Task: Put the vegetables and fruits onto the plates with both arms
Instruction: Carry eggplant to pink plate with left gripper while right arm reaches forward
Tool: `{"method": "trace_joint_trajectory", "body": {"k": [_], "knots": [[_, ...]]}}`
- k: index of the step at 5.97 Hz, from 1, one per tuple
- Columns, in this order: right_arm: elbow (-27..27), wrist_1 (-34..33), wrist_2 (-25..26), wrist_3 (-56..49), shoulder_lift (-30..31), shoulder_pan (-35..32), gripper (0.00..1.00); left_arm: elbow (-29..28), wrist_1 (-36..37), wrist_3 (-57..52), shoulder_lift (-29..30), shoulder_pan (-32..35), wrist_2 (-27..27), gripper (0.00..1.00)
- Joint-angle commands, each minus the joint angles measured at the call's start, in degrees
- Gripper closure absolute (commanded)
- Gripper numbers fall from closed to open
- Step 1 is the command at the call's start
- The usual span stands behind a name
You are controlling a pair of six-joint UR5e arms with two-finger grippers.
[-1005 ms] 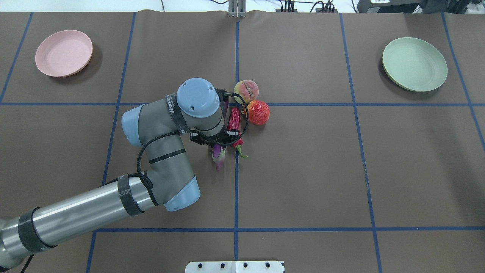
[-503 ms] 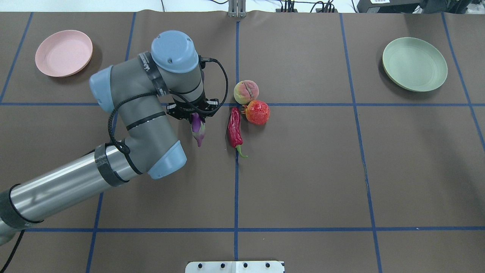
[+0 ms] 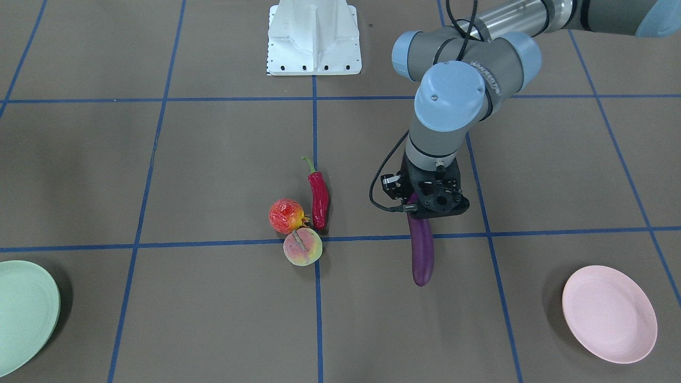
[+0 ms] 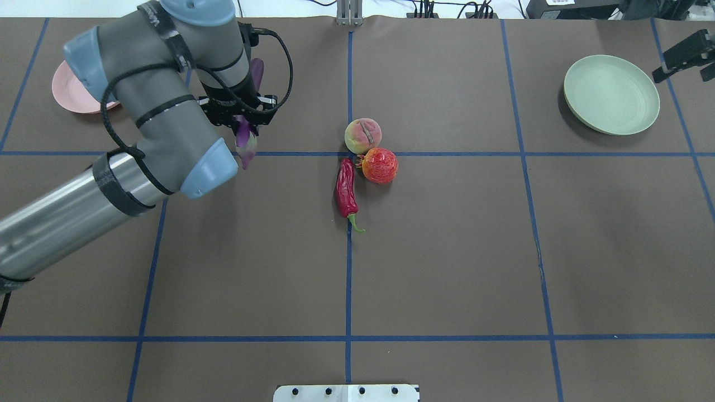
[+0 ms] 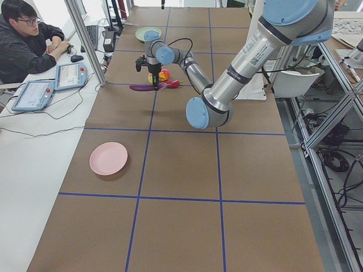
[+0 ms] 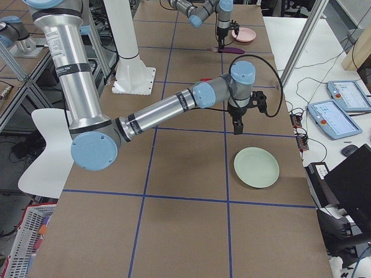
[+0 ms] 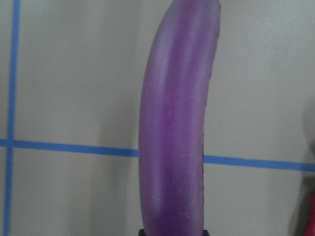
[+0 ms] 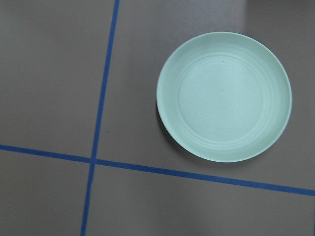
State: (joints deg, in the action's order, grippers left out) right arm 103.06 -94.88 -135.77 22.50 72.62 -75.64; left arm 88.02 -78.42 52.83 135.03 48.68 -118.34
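My left gripper [image 3: 432,204] is shut on the cap end of the long purple eggplant [image 3: 422,255] and holds it level above the table, between the other produce and the pink plate [image 3: 609,314]. The left wrist view shows the eggplant [image 7: 177,123] over a blue line. In the overhead view my left gripper [image 4: 240,114] is right of the pink plate [image 4: 70,89], which the arm partly hides. The red chili [image 4: 346,190], the pomegranate [image 4: 380,165] and the peach [image 4: 363,135] lie together at the table's middle. My right gripper [image 4: 684,56] hovers beside the green plate [image 4: 611,94]; it is open.
The white base block [image 3: 314,37] stands at the robot's edge of the table. Blue tape lines cross the brown table. An operator [image 5: 28,39] sits at a side desk with tablets. The right wrist view shows only the green plate [image 8: 224,96].
My left arm has lifted the eggplant away from the other produce and carried it toward the pink plate. My right gripper has come into the overhead view near the green plate.
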Motion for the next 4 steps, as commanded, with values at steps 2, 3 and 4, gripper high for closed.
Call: {"method": "trace_joint_trajectory", "body": {"k": [2,3,4], "knots": [[1.0,-0.31,6.71,15.86,-8.78,11.69,0.0,-6.68,3.71,-17.79,-0.64,11.04,-0.75,1.0],[0.13,-0.22,10.14,19.56,-11.77,17.05,0.01,-12.72,3.36,-21.94,-0.56,15.0,-0.75,1.0],[-2.92,-0.22,12.52,24.39,-16.85,20.5,0.01,-18.44,1.53,-24.5,-0.38,17.57,-0.05,1.0]]}}
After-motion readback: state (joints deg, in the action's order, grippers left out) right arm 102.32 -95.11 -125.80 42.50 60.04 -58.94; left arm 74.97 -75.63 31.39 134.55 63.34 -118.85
